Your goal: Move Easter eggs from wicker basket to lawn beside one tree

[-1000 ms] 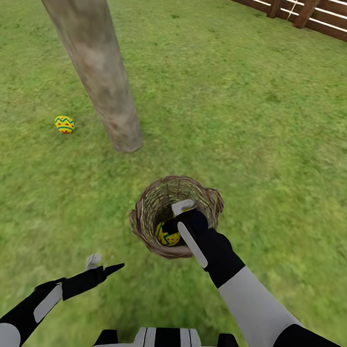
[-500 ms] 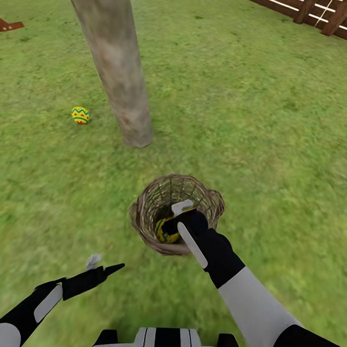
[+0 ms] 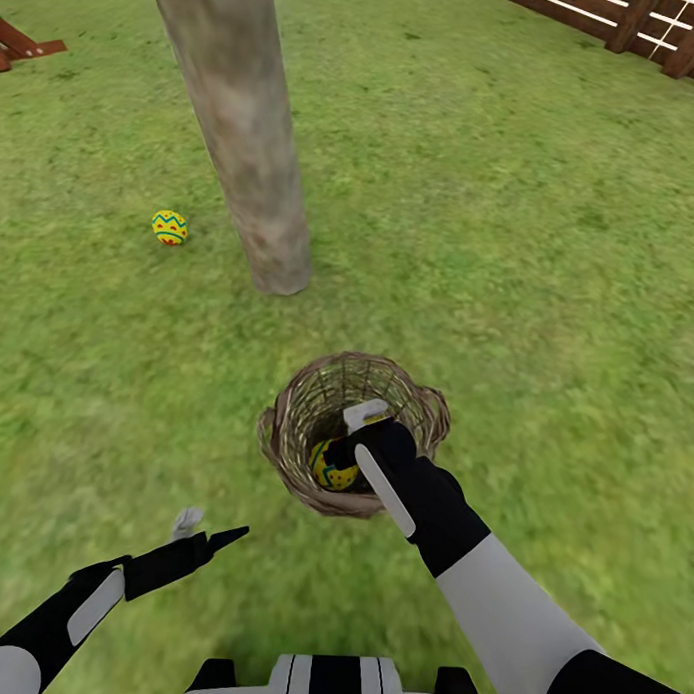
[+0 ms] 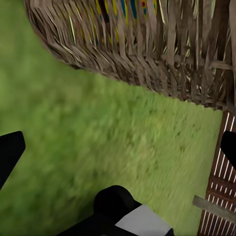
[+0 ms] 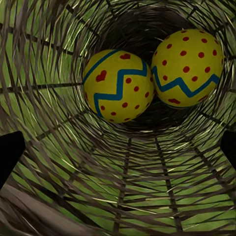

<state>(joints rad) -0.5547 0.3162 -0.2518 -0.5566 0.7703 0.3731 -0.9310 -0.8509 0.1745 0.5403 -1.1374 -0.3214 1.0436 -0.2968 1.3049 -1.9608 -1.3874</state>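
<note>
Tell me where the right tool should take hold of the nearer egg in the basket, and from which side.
Come straight down through the open mouth of the wicker basket, since its woven wall blocks every sideways approach. The nearer egg touches the other egg on one flank, so set the right tool across its rounded middle on the two free flanks, one finger toward the wall, not between the eggs.

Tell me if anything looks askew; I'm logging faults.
The basket stands upright on the lawn, two eggs inside, one egg by the tree. Nothing looks spilled or damaged.
</note>
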